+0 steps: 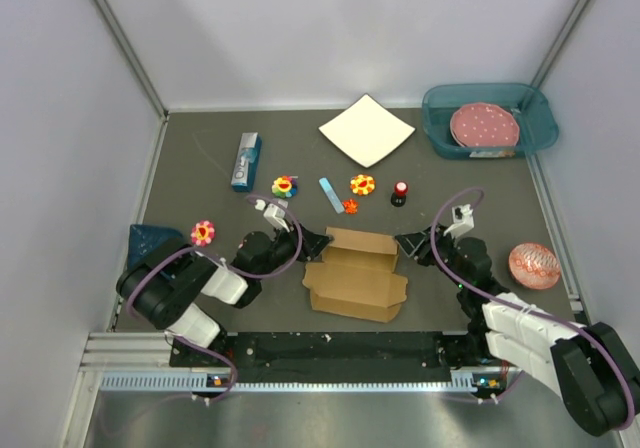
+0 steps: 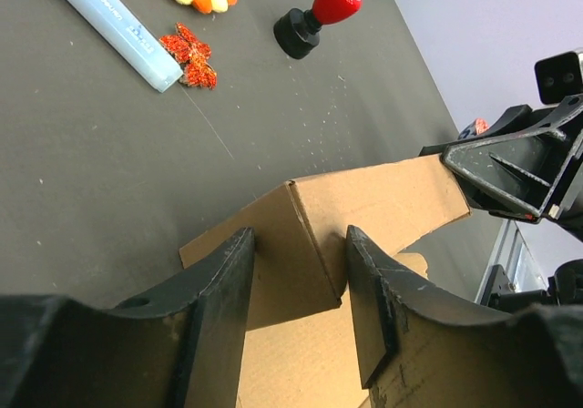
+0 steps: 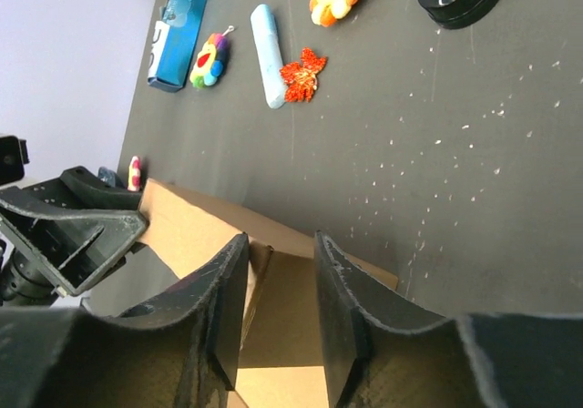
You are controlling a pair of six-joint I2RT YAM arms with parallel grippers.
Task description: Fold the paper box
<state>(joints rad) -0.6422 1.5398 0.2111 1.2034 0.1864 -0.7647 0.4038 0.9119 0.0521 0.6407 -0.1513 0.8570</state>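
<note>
Box (image 1: 355, 280) on table (image 1: 200, 183), centre near our bases, rear wall raised | left gripper (image 2: 297, 244) straddles the wall's left corner, we cannot tell if it pinches | right gripper (image 3: 279, 244) straddles the right end, clamped or not we cannot tell

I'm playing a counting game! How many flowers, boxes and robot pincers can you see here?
Flowers: 4 - pink flower, rainbow flower, orange flower, small red flower
Boxes: 2 - paper box, blue carton
Pincers: 2 - left pincer, right pincer
Total: 8
</note>
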